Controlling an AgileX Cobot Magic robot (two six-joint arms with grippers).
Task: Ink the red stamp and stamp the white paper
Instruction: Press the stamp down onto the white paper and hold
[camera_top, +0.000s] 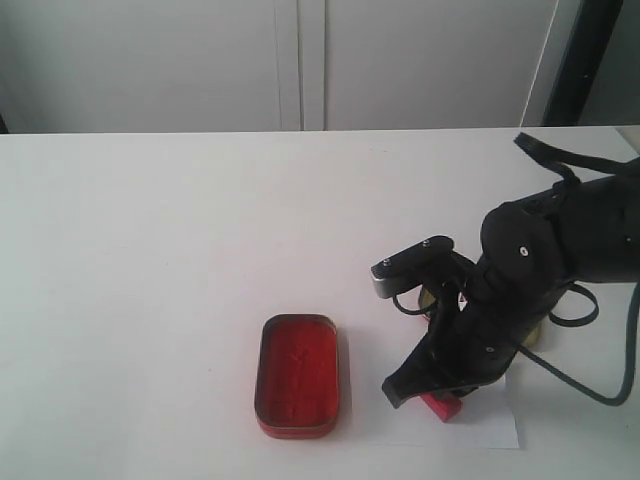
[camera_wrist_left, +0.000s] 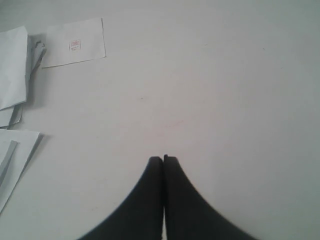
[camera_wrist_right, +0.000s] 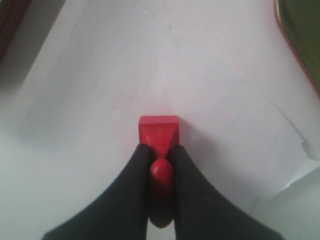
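Note:
The red stamp (camera_wrist_right: 159, 131) stands base-down over the white paper (camera_wrist_right: 150, 75), and my right gripper (camera_wrist_right: 160, 147) is shut on its knobbed handle. I cannot tell whether the base touches the sheet. In the exterior view the stamp (camera_top: 440, 407) shows just under the right gripper (camera_top: 432, 392), around the middle of the paper (camera_top: 497, 428) near the table's front edge. My left gripper (camera_wrist_left: 163, 159) is shut with nothing in it over bare table; it is out of the exterior view.
The red ink-filled tin (camera_top: 297, 375) lies open to the left of the stamp. Its gold-lined lid (camera_top: 537, 334) sits behind the right arm, mostly hidden. Loose paper sheets (camera_wrist_left: 12, 65), one bearing a small red print (camera_wrist_left: 75, 42), lie near the left gripper.

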